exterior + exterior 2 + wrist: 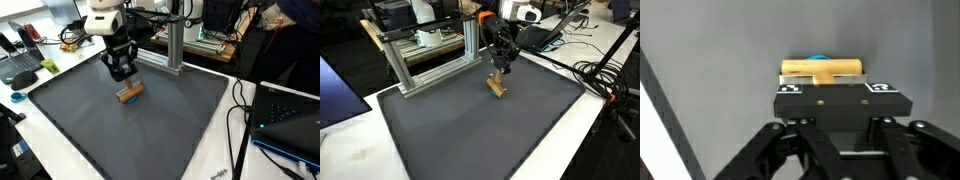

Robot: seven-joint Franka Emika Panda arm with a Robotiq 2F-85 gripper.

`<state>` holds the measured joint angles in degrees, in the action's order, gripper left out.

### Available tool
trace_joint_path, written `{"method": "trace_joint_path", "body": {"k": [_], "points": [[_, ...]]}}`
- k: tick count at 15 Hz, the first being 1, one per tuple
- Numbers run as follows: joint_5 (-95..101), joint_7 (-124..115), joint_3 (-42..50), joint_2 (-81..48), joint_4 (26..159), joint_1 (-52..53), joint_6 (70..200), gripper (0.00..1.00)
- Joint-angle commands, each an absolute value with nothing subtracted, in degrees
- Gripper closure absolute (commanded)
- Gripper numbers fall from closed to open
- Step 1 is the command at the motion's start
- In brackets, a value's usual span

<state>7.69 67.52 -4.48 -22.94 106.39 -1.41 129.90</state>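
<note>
A short wooden roller (pixel 131 94) with a blue part (pixel 819 59) under it sits near the back of the dark grey mat (pixel 120 135). In both exterior views my gripper (pixel 124 78) comes straight down onto the roller (pixel 497 88), and its black fingers end at the roller's top. The jaws stand closed about it. In the wrist view the wooden roller (pixel 822 69) lies crosswise just past a black plate (pixel 835 100) with two square markers. That plate hides the fingertips. I cannot tell whether the roller rests on the mat or is just off it.
An aluminium frame (pixel 172 45) (pixel 430 55) stands at the mat's back edge, close to the arm. Beside the mat a laptop (pixel 290 120) and cables (pixel 240 110) (pixel 598 75) lie on the white table. Monitors and clutter stand behind.
</note>
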Motion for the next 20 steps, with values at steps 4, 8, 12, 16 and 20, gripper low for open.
{"method": "trace_joint_path", "body": {"k": [4,8,12,16,20], "points": [[8.41,66.9,-5.71,-23.56,107.96,0.18,132.8,0.78],[8.71,66.62,-5.88,-23.94,108.26,0.66,133.64,0.78],[9.39,66.01,-4.96,-23.69,108.97,0.26,134.55,0.78],[9.85,65.79,-4.47,-23.16,109.1,-0.13,134.15,0.78],[10.31,65.12,-3.76,-23.4,109.47,-0.48,133.94,0.78]]}}
